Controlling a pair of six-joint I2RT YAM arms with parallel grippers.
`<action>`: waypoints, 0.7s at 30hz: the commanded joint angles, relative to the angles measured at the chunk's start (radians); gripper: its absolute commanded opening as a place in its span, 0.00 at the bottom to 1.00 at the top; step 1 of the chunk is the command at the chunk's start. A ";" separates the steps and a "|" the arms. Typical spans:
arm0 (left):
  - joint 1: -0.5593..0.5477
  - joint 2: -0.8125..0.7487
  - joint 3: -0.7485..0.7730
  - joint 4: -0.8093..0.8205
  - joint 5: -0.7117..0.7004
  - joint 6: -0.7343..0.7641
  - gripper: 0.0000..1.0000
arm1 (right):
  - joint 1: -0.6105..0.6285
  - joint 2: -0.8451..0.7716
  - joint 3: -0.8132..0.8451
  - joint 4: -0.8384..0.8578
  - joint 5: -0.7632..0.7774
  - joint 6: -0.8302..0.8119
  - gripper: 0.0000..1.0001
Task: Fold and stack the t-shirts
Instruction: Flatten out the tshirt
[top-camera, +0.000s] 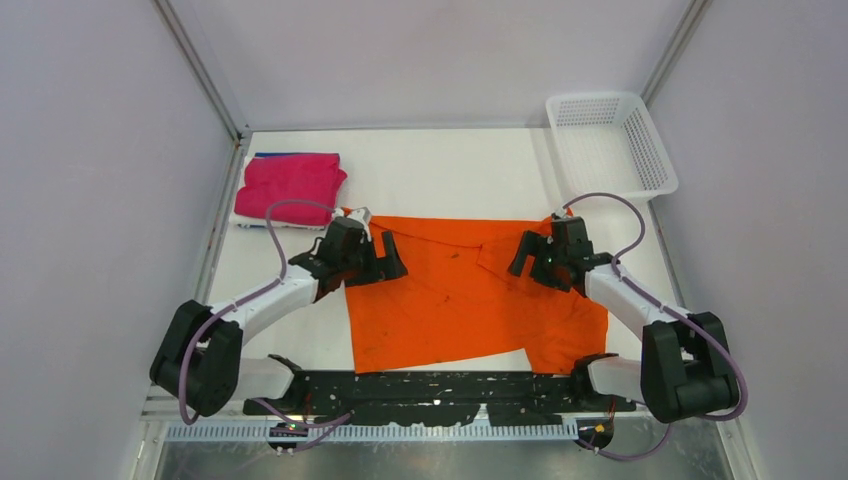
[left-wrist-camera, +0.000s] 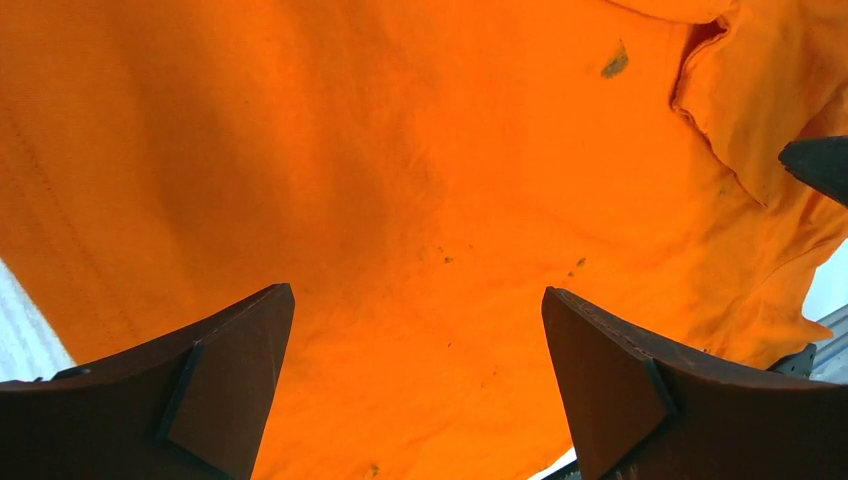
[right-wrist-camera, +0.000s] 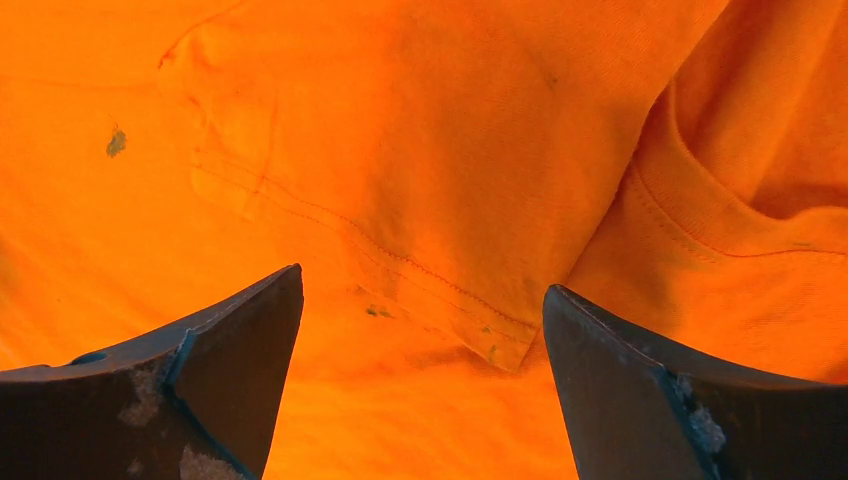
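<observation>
The orange t-shirt (top-camera: 455, 295) lies spread on the table's middle, one sleeve folded in over its body. It fills the left wrist view (left-wrist-camera: 400, 180) and the right wrist view (right-wrist-camera: 420, 150), where a folded sleeve hem shows. My left gripper (top-camera: 392, 262) hovers open over the shirt's upper left part. My right gripper (top-camera: 520, 262) hovers open over the upper right part, above the folded sleeve. Both hold nothing. The magenta-pink t-shirt (top-camera: 290, 185) lies folded at the back left, with a thin blue edge (top-camera: 272, 155) showing behind it.
A white plastic mesh basket (top-camera: 610, 145) stands at the back right corner. Grey walls close the table on three sides. A black rail (top-camera: 430, 390) runs along the near edge between the arm bases.
</observation>
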 joint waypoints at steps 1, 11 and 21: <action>-0.003 0.020 0.006 0.101 0.039 -0.018 1.00 | 0.006 0.016 -0.017 0.065 -0.041 0.038 0.97; -0.003 0.030 0.010 0.086 0.009 -0.007 1.00 | 0.020 0.003 -0.026 0.015 0.064 0.047 0.98; -0.003 0.048 0.021 0.074 -0.002 0.002 1.00 | 0.033 0.067 -0.051 0.151 -0.015 0.084 1.00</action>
